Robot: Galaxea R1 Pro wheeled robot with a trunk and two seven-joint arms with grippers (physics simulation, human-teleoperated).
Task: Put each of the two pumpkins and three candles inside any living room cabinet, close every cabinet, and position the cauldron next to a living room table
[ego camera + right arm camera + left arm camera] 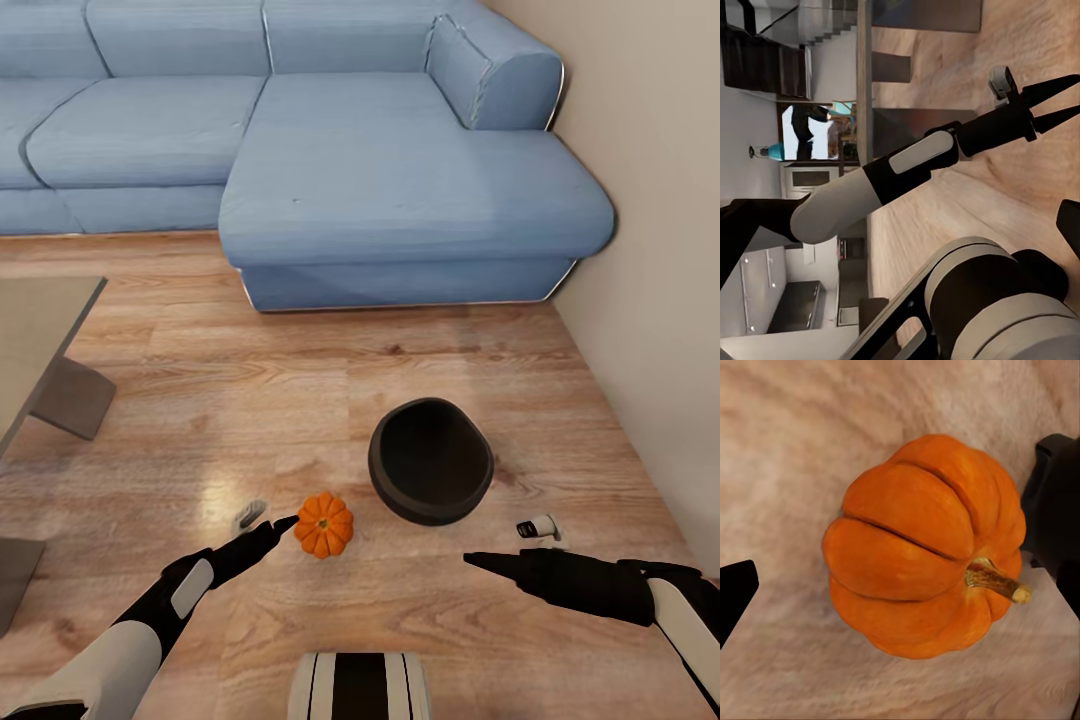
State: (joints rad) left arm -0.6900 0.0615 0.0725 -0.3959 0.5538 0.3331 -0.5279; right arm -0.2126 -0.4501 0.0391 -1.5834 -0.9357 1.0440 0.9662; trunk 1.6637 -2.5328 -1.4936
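- Far left, head view: corner of the low coffee bench with grey-tinted glass top (40, 330), standing on the light wood plank floor (300, 390); its short grey leg (75, 398) shows beneath the edge
- Background: blue corner sofa (400, 170) spanning the back of the room, its chaise end against the pale wall (650, 200) at the right
- Left arm with white forearm and black wrist, ending in the left pincer (283, 524), whose tip sits just beside the small, round, ribbed bright-orange pumpkin (324, 524) lying on the floor
- Left wrist view: the pumpkin (926, 547) sits upright between the two black fingers (1054, 510), stem pointing toward one of them; the jaws stand wide on either side of it, one finger close to the rind, the other well apart, so the pumpkin is not gripped
- Right of the pumpkin, near but apart: small, round, glossy black cauldron (431, 461) on the floor, wide mouth tilted toward the camera, well apart from the glass bench
- Right arm, black forearm held low over the floor, its right pincer (470, 560) pointing left, below the cauldron in the head view; whether its jaws are wide or narrow cannot be told
- Right wrist view: the left arm seen across the floor, its pincer (1063, 101) with fingers parted
- Bottom centre, head view: white-and-black striped trunk of the robot (360, 685)
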